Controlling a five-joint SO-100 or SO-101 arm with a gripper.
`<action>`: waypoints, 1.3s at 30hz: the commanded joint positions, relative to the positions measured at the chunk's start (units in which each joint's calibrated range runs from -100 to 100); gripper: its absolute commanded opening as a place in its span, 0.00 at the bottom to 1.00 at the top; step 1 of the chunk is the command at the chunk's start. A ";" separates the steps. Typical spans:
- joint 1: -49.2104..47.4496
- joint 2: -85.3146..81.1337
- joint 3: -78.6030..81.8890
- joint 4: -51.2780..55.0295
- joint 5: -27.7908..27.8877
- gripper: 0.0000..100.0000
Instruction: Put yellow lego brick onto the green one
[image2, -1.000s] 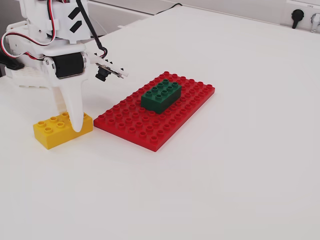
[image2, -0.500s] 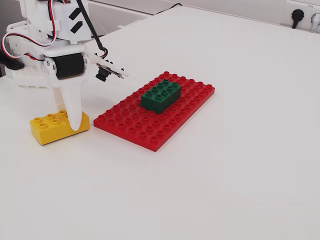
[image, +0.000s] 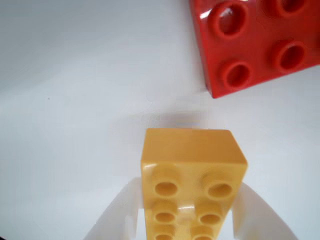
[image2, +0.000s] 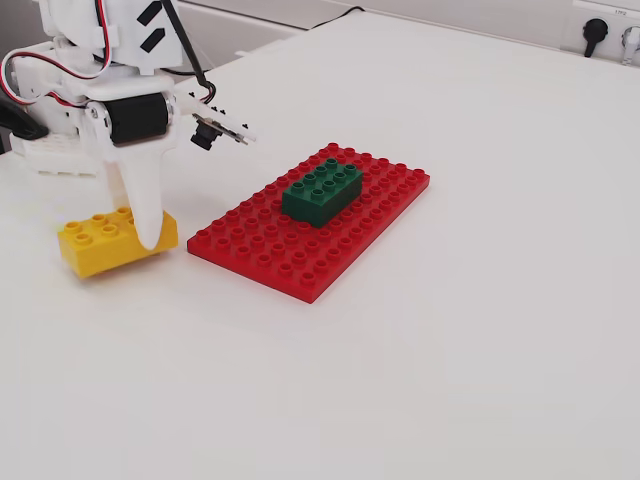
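The yellow lego brick (image2: 100, 243) is at the left in the fixed view, tilted and just off the white table, with my gripper (image2: 138, 236) shut on its long sides. In the wrist view the yellow lego brick (image: 192, 165) fills the lower middle, with a white finger (image: 117, 215) against its left side and another against its right. The gripper (image: 189, 192) grips it across its width. The green one (image2: 322, 190) stands studs up on the far half of a red baseplate (image2: 290, 262), well to the right of the gripper. The green one is out of the wrist view.
A corner of the red baseplate (image: 250, 45) shows at the top right of the wrist view, ahead of the held brick. A wall socket (image2: 595, 35) and a black cable lie at the table's far edge. The arm's base stands at the far left.
The gripper has drawn the yellow brick a little to the left and raised it slightly, so it now tilts. The green brick and the baseplate have not moved.
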 joint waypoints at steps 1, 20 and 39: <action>0.03 -0.78 -9.52 7.06 0.23 0.11; -21.57 -20.72 -10.42 16.67 -7.23 0.11; -35.05 -10.58 -9.52 4.21 -11.03 0.12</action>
